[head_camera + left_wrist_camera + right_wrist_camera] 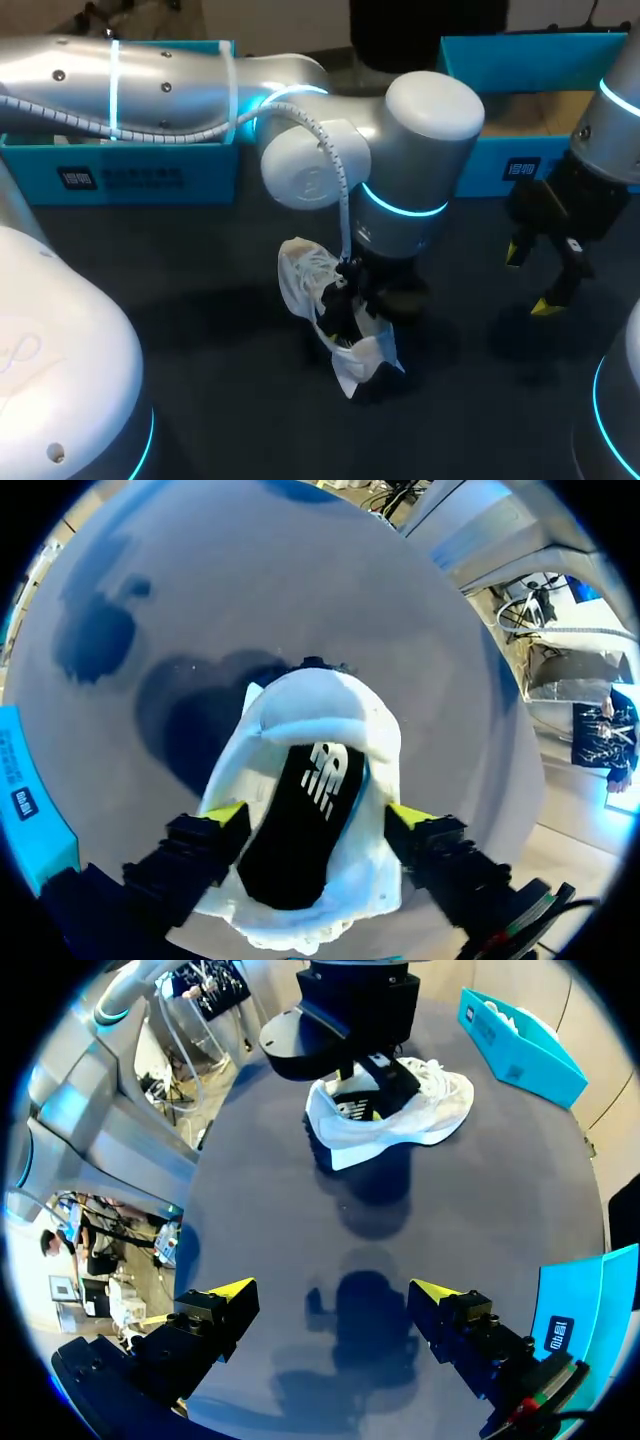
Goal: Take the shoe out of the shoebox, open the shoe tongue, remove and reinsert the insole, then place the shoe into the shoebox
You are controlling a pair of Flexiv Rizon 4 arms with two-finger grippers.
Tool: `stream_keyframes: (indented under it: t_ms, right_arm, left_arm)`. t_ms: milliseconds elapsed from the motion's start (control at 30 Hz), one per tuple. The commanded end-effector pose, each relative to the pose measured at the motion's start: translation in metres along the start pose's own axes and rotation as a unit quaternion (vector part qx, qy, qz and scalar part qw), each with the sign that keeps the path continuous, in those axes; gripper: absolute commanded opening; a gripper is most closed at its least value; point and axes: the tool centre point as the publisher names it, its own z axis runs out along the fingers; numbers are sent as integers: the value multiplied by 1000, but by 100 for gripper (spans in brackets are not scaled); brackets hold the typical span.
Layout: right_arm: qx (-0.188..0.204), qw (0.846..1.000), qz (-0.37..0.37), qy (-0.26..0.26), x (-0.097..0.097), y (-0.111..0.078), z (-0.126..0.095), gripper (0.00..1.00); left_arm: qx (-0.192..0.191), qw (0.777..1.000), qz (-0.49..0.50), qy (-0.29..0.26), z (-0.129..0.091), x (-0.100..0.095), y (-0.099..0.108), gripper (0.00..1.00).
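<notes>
Two blue shoebox parts stand at the far edge of the table (200,340) in the head view: one box (120,175) at left, the other box (525,160) at right. We count one white shoe (305,275), mid-table under the left arm's wrist, which covers that arm's fingers. The right gripper (528,280) hangs to the shoe's right.

Left wrist view: here we see what the head view hides. The left gripper (318,815) pinches the shoe, one yellow tip against each side. One black insole (300,830) lies inside.

Right wrist view: the right gripper is spread over bare table, holding nothing and well apart from the shoe. Only here do we see the shoe standing on its sole.
</notes>
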Motion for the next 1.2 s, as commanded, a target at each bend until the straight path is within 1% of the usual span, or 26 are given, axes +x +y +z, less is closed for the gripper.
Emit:
stream_keyframes:
  t_ms: [33,367,567,733,833,1033,1200]
  right_arm:
    - [1,1000,0,0,0,0,1,100]
    - [1,1000,0,0,0,0,1,100]
    - [1,1000,0,0,0,0,1,100]
    - [1,1000,0,0,0,0,1,100]
    - [1,1000,0,0,0,0,1,100]
    - [1,1000,0,0,0,0,1,100]
    - [1,1000,0,0,0,0,1,100]
  left_arm:
    - [-1,1000,0,0,1,2,6,100]
    - [2,1000,2,-8,-7,1,18,100]
    - [10,1000,13,-7,-12,2,26,100]
    - [11,1000,8,-7,-18,0,39,100]
    - [20,1000,8,-1,-20,-1,47,100]
    - [28,1000,10,3,-18,-1,50,100]
    - [36,999,13,-6,-20,-4,51,100]
